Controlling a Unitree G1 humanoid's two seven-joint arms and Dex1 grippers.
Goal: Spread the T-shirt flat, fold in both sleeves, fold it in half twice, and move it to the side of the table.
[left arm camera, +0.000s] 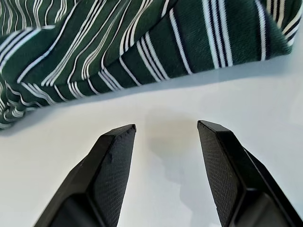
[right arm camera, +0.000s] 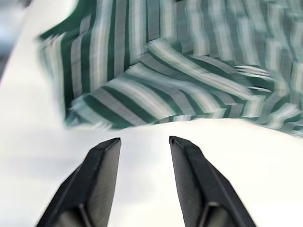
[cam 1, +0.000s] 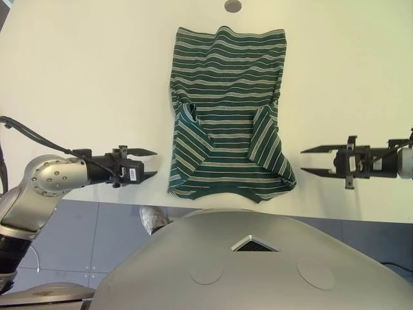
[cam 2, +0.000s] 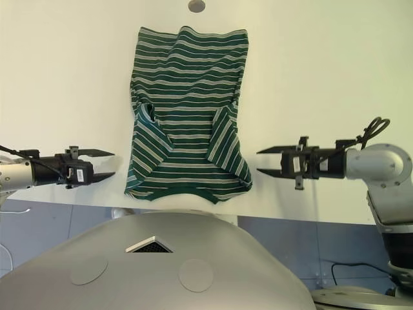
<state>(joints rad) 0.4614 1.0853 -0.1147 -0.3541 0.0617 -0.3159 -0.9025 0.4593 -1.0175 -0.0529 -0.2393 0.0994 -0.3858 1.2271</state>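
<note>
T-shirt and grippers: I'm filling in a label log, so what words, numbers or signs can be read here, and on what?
Left gripper: a small white sticker on its body, print too small to read.
Right gripper: a like label on its body, also too small to read.
T-shirt: pale stripes on green only, no words or logo visible.
No text can be quoted.

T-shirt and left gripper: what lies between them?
Bare table and nothing else. The left eye view shows the open left gripper just short of the T-shirt, with nothing in the gap.
</note>
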